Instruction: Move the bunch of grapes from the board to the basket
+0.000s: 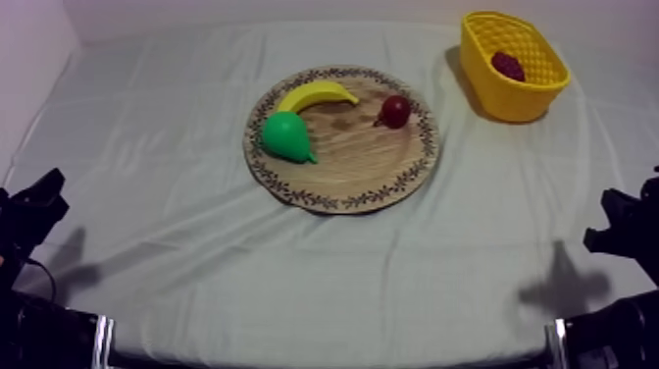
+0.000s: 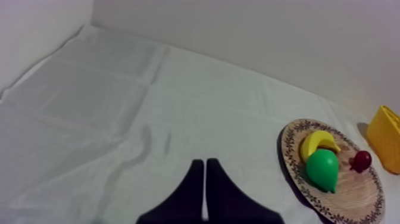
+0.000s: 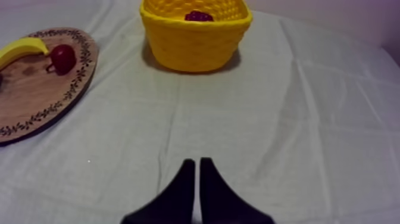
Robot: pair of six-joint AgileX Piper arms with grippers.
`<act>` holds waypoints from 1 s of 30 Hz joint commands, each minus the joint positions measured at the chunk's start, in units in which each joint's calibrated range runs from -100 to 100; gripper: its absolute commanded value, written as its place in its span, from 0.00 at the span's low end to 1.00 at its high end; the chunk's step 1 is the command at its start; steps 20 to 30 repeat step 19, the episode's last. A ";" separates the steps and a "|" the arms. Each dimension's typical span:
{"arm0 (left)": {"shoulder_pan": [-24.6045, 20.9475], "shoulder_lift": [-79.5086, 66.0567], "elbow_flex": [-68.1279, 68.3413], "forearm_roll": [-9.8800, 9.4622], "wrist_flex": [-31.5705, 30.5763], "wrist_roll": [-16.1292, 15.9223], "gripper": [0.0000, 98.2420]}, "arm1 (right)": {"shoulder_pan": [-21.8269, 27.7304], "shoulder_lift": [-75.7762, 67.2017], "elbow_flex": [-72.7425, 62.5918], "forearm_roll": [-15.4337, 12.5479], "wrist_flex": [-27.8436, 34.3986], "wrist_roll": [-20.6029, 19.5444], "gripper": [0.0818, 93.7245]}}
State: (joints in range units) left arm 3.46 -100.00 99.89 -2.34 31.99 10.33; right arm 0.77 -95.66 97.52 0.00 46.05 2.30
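Looks done: the dark purple bunch of grapes sits inside the yellow woven basket. The left gripper and right gripper are pressed together, empty, well off it; I'd leave both there.

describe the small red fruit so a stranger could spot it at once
On the round wooden board with a patterned rim, look at the side nearest the yellow basket. The small red fruit there is round and dark, unlike the yellow banana and green pear.
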 commanded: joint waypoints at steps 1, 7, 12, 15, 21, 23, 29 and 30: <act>-0.02 0.00 0.00 0.02 0.02 0.00 0.00 | 0.13 -0.01 1.04 -0.48 -3.56 1.36 0.01; -0.02 0.00 0.00 0.02 0.02 0.01 0.00 | 0.28 -0.01 2.21 -0.64 -7.11 0.79 0.00; -0.02 0.00 0.00 0.02 0.02 0.00 0.00 | 0.12 -0.01 2.34 -0.69 -7.50 -0.06 0.01; -0.02 0.00 0.00 0.02 0.02 -0.01 0.00 | -0.06 -0.01 2.36 -0.70 -7.55 -0.36 0.00; -0.02 0.00 0.00 0.02 0.02 0.00 0.00 | -0.28 -0.01 2.37 -0.71 -7.58 -0.30 0.00; -0.02 0.00 0.00 0.02 0.02 0.00 0.00 | -0.28 -0.01 2.37 -0.71 -7.58 -0.30 0.00; -0.02 0.00 0.00 0.02 0.02 0.00 0.00 | -0.28 -0.01 2.37 -0.71 -7.58 -0.30 0.00; -0.02 0.00 0.00 0.02 0.02 0.00 0.00 | -0.28 -0.01 2.37 -0.71 -7.58 -0.30 0.00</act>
